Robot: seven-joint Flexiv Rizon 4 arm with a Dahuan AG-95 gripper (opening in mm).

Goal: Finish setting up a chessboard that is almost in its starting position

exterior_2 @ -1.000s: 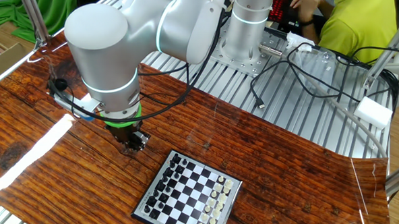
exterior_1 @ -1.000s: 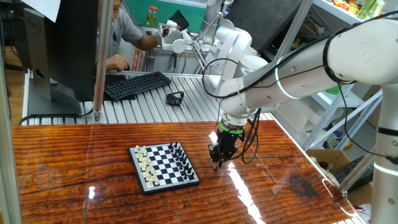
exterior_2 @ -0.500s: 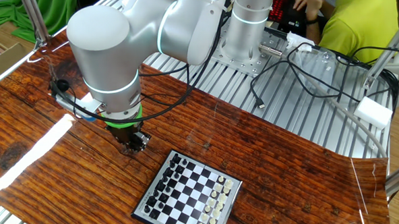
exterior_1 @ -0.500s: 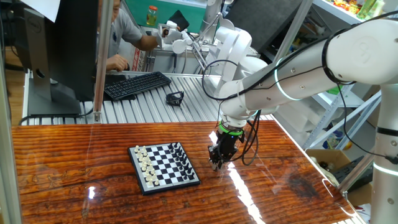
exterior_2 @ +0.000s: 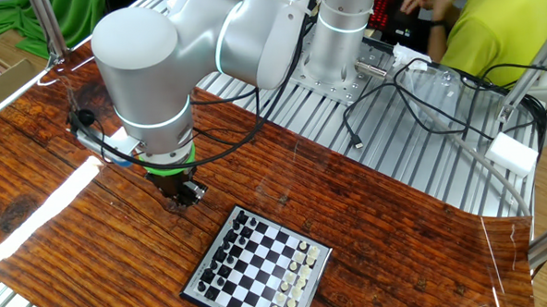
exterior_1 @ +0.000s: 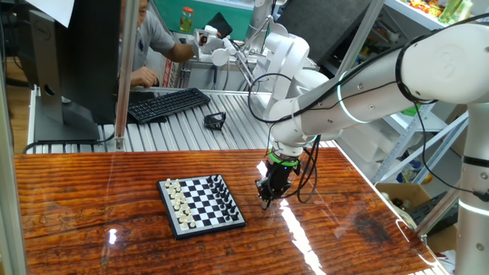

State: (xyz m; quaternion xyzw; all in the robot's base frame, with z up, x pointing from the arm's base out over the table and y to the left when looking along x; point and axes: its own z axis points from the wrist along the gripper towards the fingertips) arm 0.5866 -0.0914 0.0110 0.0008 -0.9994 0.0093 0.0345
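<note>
open wood around the board, arm low beside it

the gripper (exterior_1: 265, 200) hangs low just beside the chessboard (exterior_1: 202, 205) on its black-piece edge; bare table (exterior_1: 84, 198) lies past the white-piece edge, and the keyboard (exterior_1: 168, 104) sits well apart.

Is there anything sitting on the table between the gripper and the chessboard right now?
Nothing visible does. The gripper hangs low over bare wood just beside the black-piece edge of the chessboard, and both views show only open tabletop in the gap between them.
</note>
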